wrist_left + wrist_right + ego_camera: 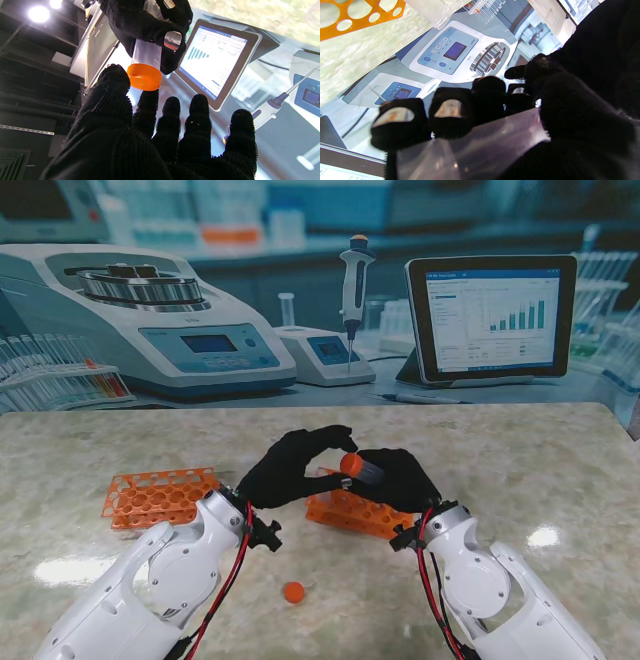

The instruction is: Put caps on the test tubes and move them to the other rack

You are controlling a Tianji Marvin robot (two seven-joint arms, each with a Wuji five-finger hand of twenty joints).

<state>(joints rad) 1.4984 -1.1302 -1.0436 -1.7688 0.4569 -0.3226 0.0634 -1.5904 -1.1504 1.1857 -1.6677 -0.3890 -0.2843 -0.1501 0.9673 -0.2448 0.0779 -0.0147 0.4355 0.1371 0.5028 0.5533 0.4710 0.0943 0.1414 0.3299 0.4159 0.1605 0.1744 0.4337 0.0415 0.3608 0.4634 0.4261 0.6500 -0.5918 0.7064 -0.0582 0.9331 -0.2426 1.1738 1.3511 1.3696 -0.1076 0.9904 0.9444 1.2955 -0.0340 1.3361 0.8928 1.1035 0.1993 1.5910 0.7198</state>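
Left wrist view first: our left hand [160,140] has its four fingers spread and empty, with only the thumb tip touching the rim of the orange cap [144,77]. That cap sits on the mouth of the test tube [147,55], just beyond our fingertips. Our right hand [400,478] is wrapped tight round the tube's clear body, and the right wrist view shows those fingers curled over the plastic. From the stand, the tube's long axis runs slantwise, capped end pointing at our left hand, closed end buried in the right palm. So the left is the nearer hand for the cap, and we judge the next job is seating or twisting it home. Directly under our right hand lies an orange rack [355,512] on the worktop [520,480]. A second orange rack [158,496] lies just outside our left wrist. One loose orange cap [293,591] rests nearer to us, between our two forearms.
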